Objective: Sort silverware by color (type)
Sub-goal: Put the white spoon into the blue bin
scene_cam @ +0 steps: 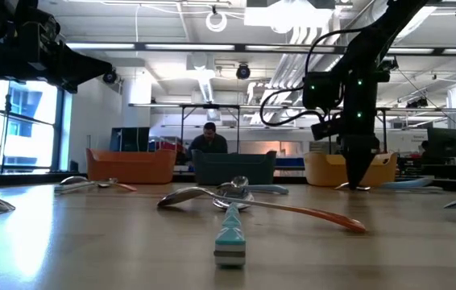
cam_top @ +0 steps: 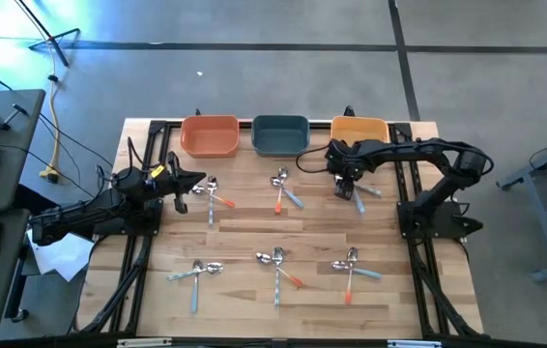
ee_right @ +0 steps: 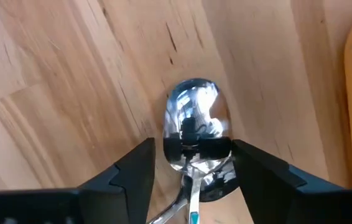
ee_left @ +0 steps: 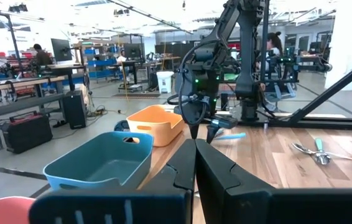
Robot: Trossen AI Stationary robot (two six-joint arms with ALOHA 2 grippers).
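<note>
Spoon: shiny spoon (ee_right: 193, 122) lies flat on the wooden table (cam_top: 254, 232), just near of the yellow bowl (cam_top: 359, 129), beside other silverware (cam_top: 362, 196) at far right.
Reason: probably the next piece for sorting.
Right gripper: right gripper (ee_right: 191, 163) points straight down, jaws spread wide either side of the spoon's neck, gripping nothing yet.
Right arm: reaches leftward, elbow bent.
Left gripper: left gripper (cam_top: 194, 184) closed, empty, waiting at far left.

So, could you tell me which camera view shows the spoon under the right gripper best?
The right wrist view: the spoon fills it, bowl shining between the open right gripper. The high view shows it mostly hidden under the gripper; low and left wrist views barely show it.
</note>
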